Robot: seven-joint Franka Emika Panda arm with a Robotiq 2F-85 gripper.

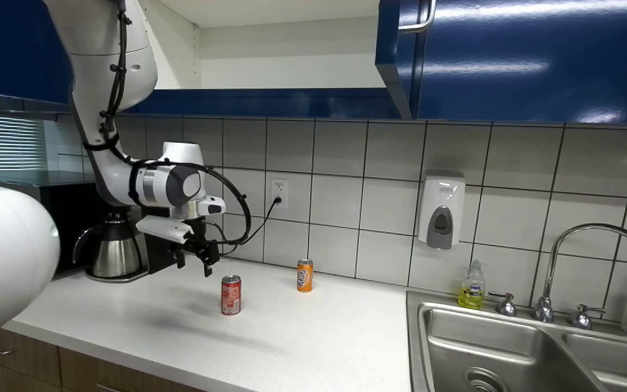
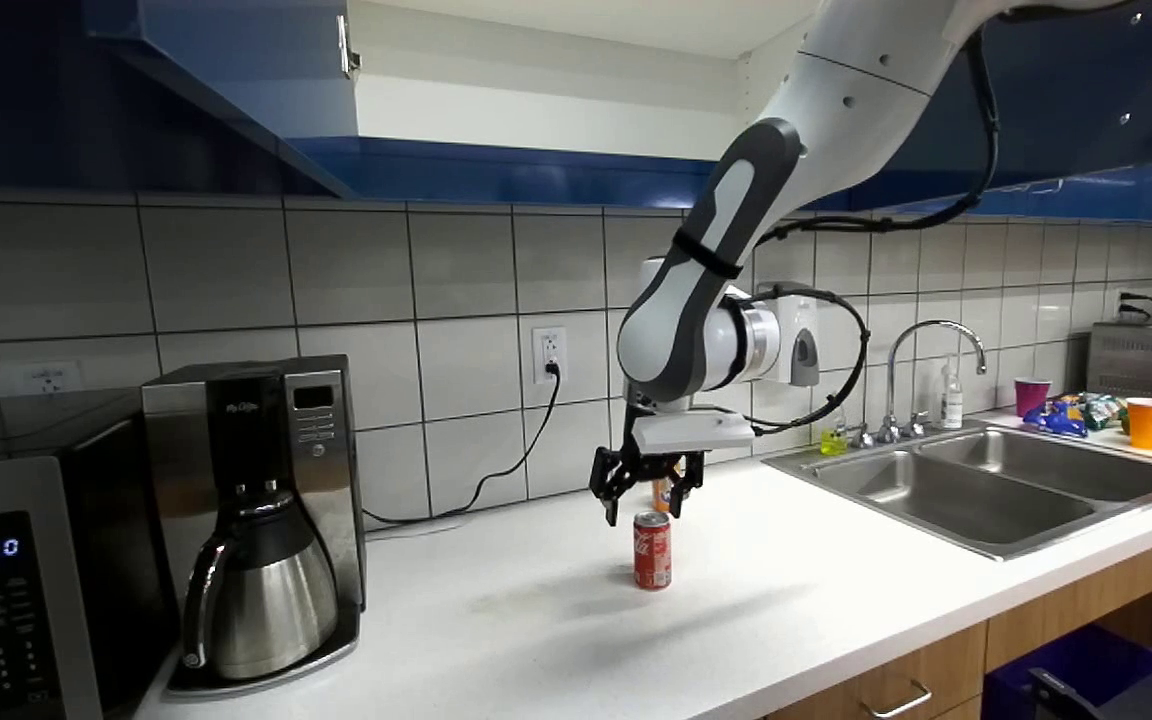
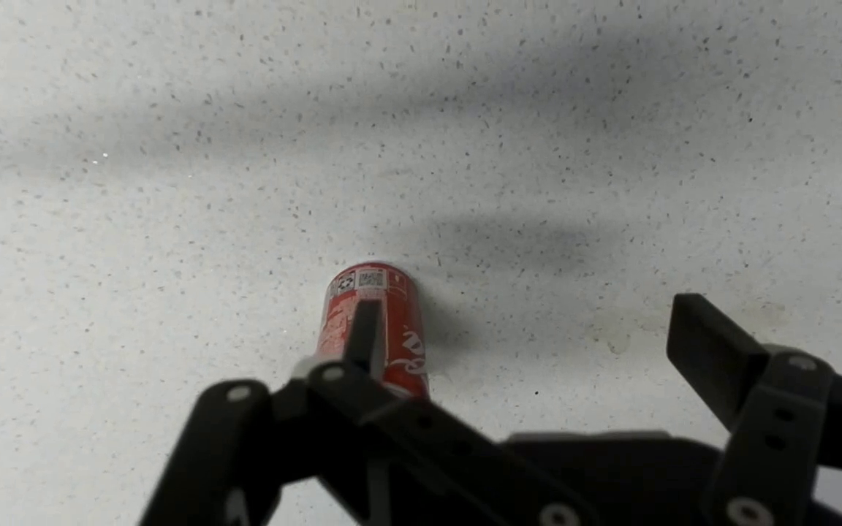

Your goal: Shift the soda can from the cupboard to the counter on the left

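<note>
Counter (image 2: 456,610) is lying open between coffee maker (image 2: 266,440) and upright soda can (image 2: 652,555), leaving passage. Orange can (image 1: 305,276) is standing apart, nearer the tiled wall (image 1: 340,201); black cord (image 2: 527,455) is running down it, cupboard (image 1: 270,102) overhanging above.

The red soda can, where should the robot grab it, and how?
The soda can is probably best pinched by its upper sides, from above: it stands upright on the counter, round and straight-walled. The open gripper should likely shift first; in the wrist view, one fingertip covers part of the can.
</note>
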